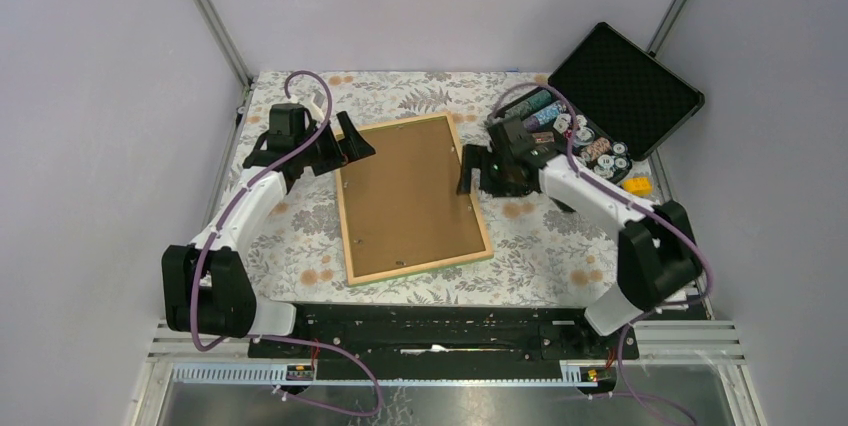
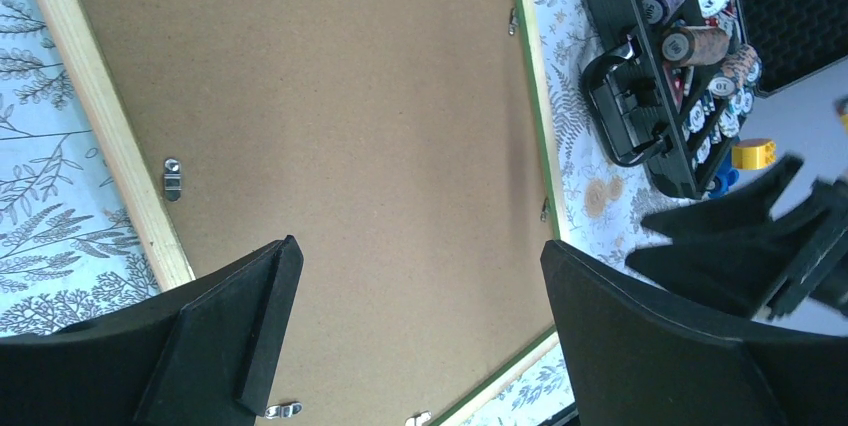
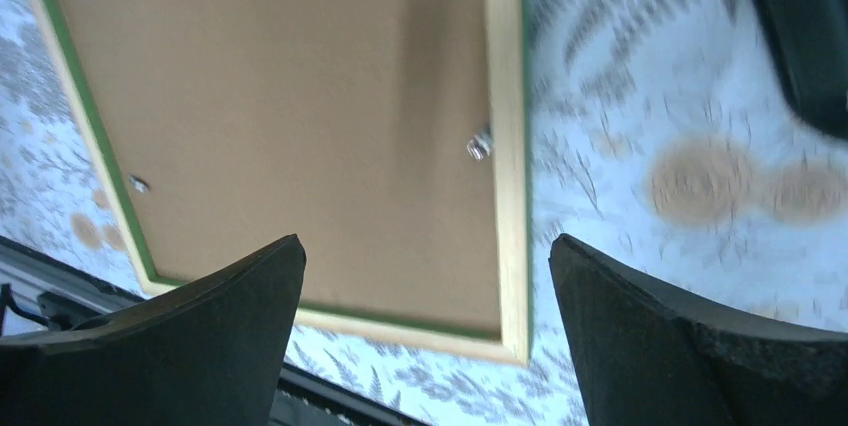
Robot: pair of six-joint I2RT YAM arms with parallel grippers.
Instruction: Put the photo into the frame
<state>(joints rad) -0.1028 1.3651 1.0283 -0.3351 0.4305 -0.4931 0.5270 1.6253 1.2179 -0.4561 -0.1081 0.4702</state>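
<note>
The frame (image 1: 342,208) lies face down in the middle of the table (image 1: 540,236), its pale wood back up and a thin green edge showing along its sides. A brown backing board (image 1: 408,196) fills the opening. The photo shows in none of the views. It is most likely under the board already, but I cannot tell for certain.

If it is, the task looks close to done. What may be left is turning the small metal tabs (image 2: 172,178) along the edges of the board, and I cannot tell whether they are already turned.

The left pincer (image 1: 352,149) hangs over the far left corner of the frame, spread wide with nothing in it. The right pincer (image 1: 468,178) is at the frame's right edge, also wide open and empty.

An open black case of chips (image 1: 590,141) sits at the far right, with a small yellow block (image 1: 637,186) beside it. No brand or label can be read, and the marks on the chips are too small to make out.
</note>
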